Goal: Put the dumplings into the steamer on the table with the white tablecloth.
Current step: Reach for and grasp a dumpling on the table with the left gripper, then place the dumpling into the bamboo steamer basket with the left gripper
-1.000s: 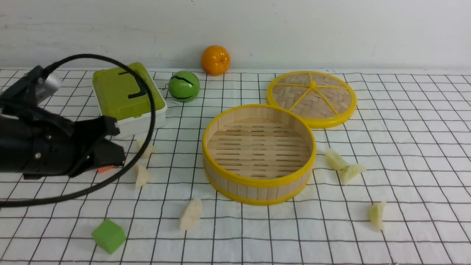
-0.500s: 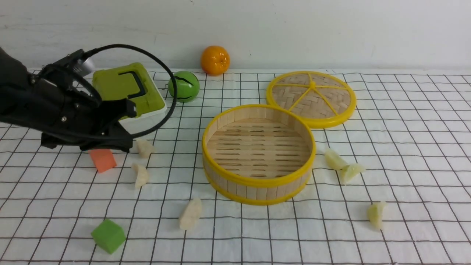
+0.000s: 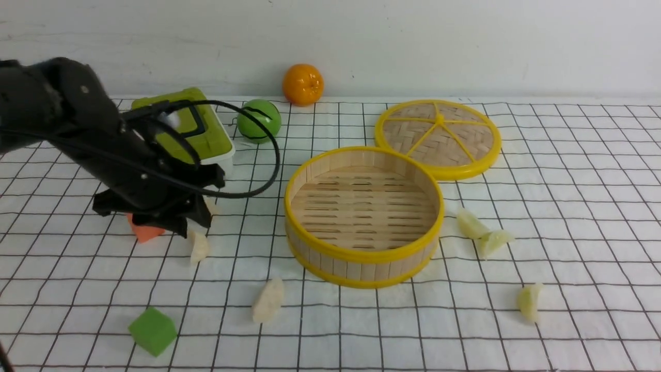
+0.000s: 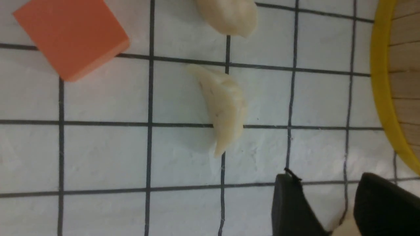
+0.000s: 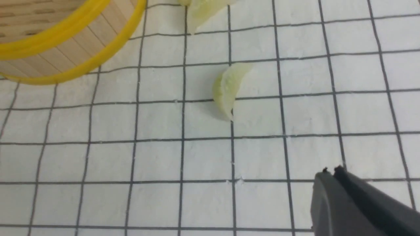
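The steamer [image 3: 363, 214] stands empty mid-table on the white gridded tablecloth [image 3: 568, 206]. Cream dumplings lie left of it: one [image 3: 199, 247] just below my left gripper [image 3: 191, 222], one [image 3: 268, 299] nearer the front, and a third mostly hidden behind the gripper. The left wrist view shows the gripper [image 4: 328, 178] open and empty, off to one side of a cream dumpling [image 4: 224, 105]. Three yellow-green dumplings [image 3: 470, 223] [image 3: 494, 241] [image 3: 529, 301] lie right of the steamer. My right gripper [image 5: 329, 172] is shut and empty, short of a yellow-green dumpling [image 5: 228, 88].
An orange cube [image 3: 144, 231] sits partly under the left arm, and a green cube [image 3: 152, 330] lies near the front edge. A green box [image 3: 181, 134], green ball [image 3: 258, 120] and orange [image 3: 302, 84] stand at the back left. The woven lid [image 3: 437, 137] lies behind the steamer.
My left arm has swung down and to the right, over the orange cube, and now hangs by the two cream dumplings. Nothing on the table has moved.
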`<state>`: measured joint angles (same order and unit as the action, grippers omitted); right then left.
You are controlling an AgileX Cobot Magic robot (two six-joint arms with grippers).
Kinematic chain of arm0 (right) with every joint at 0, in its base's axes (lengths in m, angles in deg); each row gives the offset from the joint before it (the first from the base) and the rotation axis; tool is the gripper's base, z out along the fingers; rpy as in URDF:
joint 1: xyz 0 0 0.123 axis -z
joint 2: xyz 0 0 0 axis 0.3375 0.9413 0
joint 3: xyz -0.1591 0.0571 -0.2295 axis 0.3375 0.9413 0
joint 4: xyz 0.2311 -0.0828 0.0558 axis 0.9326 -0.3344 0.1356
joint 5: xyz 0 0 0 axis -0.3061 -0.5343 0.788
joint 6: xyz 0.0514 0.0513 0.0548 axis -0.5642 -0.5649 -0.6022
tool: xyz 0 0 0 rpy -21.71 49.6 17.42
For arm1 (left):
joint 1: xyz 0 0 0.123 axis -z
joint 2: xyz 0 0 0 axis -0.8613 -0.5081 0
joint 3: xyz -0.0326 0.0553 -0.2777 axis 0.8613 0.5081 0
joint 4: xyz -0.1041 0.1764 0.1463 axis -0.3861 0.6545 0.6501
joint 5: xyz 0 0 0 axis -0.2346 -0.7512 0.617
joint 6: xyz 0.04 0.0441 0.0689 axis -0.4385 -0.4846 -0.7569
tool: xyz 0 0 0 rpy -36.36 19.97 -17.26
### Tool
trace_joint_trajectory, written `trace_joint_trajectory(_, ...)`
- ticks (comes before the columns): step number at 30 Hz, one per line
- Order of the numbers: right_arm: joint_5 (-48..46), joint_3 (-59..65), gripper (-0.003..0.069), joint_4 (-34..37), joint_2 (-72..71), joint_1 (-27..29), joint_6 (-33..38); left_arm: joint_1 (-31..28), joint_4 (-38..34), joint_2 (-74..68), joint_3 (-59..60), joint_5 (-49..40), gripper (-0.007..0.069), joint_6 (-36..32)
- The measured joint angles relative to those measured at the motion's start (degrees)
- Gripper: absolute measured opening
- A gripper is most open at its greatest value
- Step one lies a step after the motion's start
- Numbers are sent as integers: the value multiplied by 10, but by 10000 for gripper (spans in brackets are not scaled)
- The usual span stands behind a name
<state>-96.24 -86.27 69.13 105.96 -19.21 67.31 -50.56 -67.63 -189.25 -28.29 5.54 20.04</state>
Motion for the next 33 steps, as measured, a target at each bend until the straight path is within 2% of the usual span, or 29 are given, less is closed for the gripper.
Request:
trace_joint_trajectory(1,1,0,0,2,0,0,6,2,6,-3,-3,0,304,6)
trace_joint_trajectory(3,3,0,1,34,0,0,43,16,84,-41,-42,-7,329,96)
trace_joint_trajectory(4,3,0,1,38,0,0,48,16,88,-44,-42,-7,329,102)
trace_joint_trajectory(5,3,0,1,55,0,0,67,19,113,-65,-63,-17,334,136)
trace_joint_trajectory(9,3,0,3,77,0,0,92,19,133,-103,-84,-24,334,165)
trace_joint_trajectory(14,5,0,5,83,0,0,98,19,130,-135,-89,-26,273,168)
trace_joint_trajectory(15,5,0,6,86,0,0,98,20,130,-140,-89,-26,215,168)
trace_joint_trajectory(17,6,0,6,88,0,0,99,20,128,-140,-90,-26,158,168)
trace_joint_trajectory(22,7,0,10,89,0,0,99,29,125,-126,-91,-47,163,145)
trace_joint_trajectory(27,8,0,16,90,0,0,99,68,114,-92,-138,-76,163,117)
trace_joint_trajectory(33,12,0,21,95,0,0,99,160,82,-103,-301,-110,163,84)
